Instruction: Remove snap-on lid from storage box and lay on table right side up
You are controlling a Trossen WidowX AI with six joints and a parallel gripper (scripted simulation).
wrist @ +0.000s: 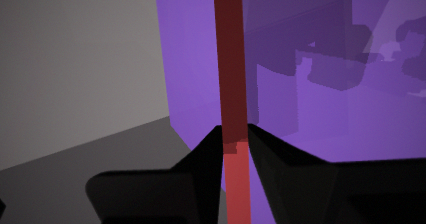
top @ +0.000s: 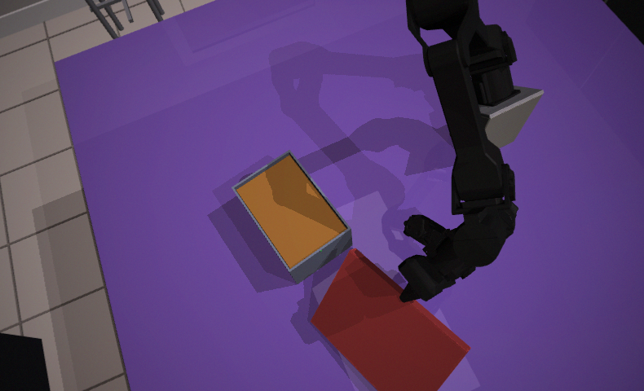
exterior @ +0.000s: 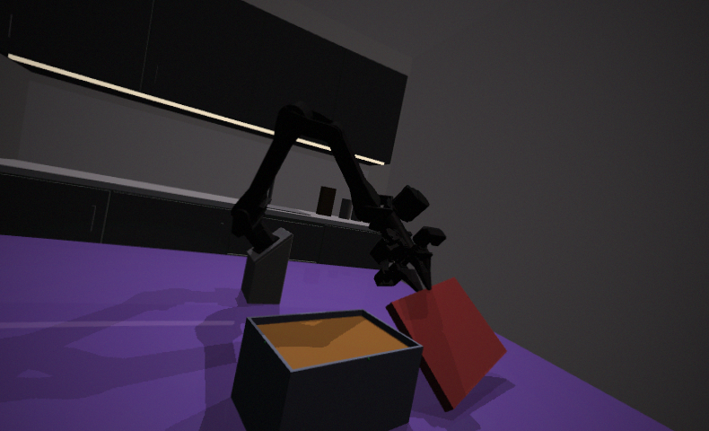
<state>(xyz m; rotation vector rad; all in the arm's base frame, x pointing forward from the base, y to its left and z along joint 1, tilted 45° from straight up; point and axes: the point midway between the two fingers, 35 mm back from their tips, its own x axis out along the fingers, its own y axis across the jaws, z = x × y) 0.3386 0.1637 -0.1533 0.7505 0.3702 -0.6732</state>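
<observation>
The grey storage box [top: 321,257] [exterior: 326,392] stands open on the purple table, its orange inside [top: 288,213] [exterior: 328,337] showing. The red lid [top: 388,324] [exterior: 451,336] [wrist: 232,74] is off the box and hangs tilted beside it, low over the table. In the exterior view its lower corner is near or on the table top. My gripper [top: 405,292] [exterior: 421,285] [wrist: 234,129] is shut on the lid's upper edge. In the wrist view the lid shows edge-on as a red strip between the black fingers.
The arm's grey base block [top: 507,118] [exterior: 265,269] stands on the table [top: 170,145] behind the box. The table's left edge borders a tiled floor [top: 19,169]. A dark counter [exterior: 81,187] runs along the back wall.
</observation>
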